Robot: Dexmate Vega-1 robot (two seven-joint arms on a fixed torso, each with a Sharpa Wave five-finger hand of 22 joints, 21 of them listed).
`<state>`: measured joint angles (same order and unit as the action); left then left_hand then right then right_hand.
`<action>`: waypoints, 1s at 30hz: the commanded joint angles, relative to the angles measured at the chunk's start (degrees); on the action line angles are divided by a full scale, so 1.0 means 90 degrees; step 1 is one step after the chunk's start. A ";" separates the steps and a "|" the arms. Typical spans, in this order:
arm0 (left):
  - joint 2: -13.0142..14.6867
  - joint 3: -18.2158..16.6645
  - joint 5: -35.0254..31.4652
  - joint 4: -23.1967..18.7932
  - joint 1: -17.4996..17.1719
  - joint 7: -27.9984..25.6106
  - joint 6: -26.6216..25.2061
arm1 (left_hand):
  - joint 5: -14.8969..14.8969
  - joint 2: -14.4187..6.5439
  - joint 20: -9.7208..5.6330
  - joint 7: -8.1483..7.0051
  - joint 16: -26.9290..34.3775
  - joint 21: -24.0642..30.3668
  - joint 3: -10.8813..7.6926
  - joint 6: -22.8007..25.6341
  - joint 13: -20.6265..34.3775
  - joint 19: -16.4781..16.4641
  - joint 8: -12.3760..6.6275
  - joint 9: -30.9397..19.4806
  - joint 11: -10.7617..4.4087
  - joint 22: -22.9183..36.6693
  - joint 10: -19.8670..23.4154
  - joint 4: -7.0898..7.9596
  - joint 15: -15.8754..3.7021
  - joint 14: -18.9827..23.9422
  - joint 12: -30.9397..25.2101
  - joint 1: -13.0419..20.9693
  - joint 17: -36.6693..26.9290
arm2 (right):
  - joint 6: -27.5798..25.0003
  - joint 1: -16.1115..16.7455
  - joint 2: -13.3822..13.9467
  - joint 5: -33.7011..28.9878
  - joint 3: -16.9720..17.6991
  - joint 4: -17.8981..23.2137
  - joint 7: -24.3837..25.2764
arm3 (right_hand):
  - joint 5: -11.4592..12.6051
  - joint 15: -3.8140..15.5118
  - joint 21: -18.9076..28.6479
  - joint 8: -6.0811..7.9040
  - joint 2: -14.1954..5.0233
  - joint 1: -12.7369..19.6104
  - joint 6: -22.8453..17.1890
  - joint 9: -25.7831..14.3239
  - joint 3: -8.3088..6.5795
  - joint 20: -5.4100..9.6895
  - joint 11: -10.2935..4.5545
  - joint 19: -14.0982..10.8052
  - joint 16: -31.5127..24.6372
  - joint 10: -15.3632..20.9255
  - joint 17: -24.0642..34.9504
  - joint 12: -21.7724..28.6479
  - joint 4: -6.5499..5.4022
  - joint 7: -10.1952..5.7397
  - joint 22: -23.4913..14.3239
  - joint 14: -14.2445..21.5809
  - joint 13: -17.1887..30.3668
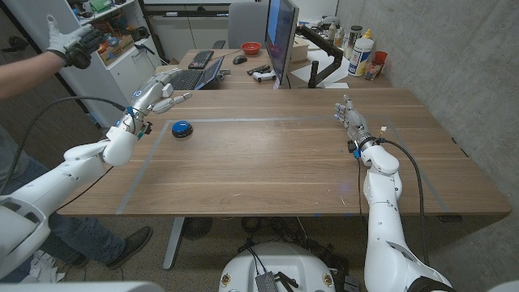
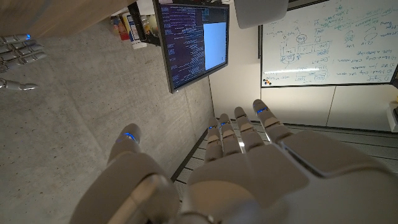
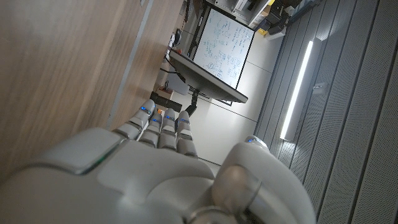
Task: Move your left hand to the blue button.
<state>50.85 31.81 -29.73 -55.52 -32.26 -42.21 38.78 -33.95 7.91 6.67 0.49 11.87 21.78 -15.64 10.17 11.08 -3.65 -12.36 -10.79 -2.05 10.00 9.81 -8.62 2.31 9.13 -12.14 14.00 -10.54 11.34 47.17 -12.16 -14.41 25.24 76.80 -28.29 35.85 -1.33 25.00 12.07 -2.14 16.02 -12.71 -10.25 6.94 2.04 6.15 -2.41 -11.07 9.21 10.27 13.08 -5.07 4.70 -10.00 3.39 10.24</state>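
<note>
Honestly, at this point your left hand [image 1: 156,91] was raised above the table [image 1: 276,154], up over the far left corner, with the button [image 1: 182,128] sitting on the wood just nearer you and a touch to the right of it. Nothing touching yet, clear gap between them. I'd say the trick was to drop the hand and pull it back toward the robot's body a little, coming down on the blue dome from above instead of sweeping in sideways, since a side bump could probably slide the button along the table.

Hand-wise: your left one was open, fingers [image 2: 239,133] stretched out and spread, thumb off to the side, holding nothing. The right hand [image 1: 352,119] was over by the far right of the table, fingers extended and close together, also empty as far as I could tell.
</note>
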 commanded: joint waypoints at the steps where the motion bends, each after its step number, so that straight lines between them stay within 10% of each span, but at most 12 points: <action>1: -0.0013 0.0277 0.0148 0.0085 0.0084 -0.0026 -0.0374 | -0.0031 0.0014 0.0057 0.0005 0.0006 -0.0036 -0.0003 0.0072 0.0008 -0.0036 -0.0038 -0.0034 0.0005 0.0036 0.0048 -0.0031 -0.0005 0.0072 -0.0050 0.0094 -0.0015 | -0.0122 -0.0042 0.0066 0.0010 0.0036 0.0060 -0.0121 | 0.0028 -0.0029 -0.0033 -0.0024 -0.0002 0.0032 -0.0002 -0.0028 0.0053 0.0261 -0.0016 -0.0018 0.0010 0.0061 0.0011 -0.0008 -0.0005 -0.0015 -0.0018 0.0056 0.0023; 30: 0.0054 0.0691 0.0130 0.0989 0.0353 -0.0431 -0.0100 | -0.0070 0.0008 0.0044 0.0003 -0.0002 -0.0108 0.0010 0.0149 0.0012 -0.0058 -0.0037 -0.0036 -0.0047 0.0041 0.0113 -0.0023 -0.0013 0.0118 -0.0051 0.0193 -0.0019 | -0.0204 -0.0005 -0.0025 -0.0105 -0.0064 0.0219 -0.0175 | 0.0055 -0.0038 -0.0100 -0.0056 -0.0005 0.0025 0.0001 -0.0030 0.0098 0.0256 -0.0005 -0.0050 0.0016 0.0083 0.0014 -0.0026 -0.0006 -0.0016 -0.0021 0.0078 0.0025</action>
<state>51.50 36.29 -28.73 -51.94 -31.13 -45.22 35.92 -34.43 7.98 6.98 0.30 11.86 20.95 -15.64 10.97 11.07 -3.97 -12.36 -10.79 -2.57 10.28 10.33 -8.61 2.36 9.79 -12.14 14.97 -10.53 9.77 46.19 -11.71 -14.57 25.44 77.27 -30.15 35.85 -1.64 24.15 11.80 -2.14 16.02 -12.70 -10.25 7.42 2.04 6.12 -2.40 -11.07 9.23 10.26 13.08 -5.07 4.70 -9.99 3.70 10.24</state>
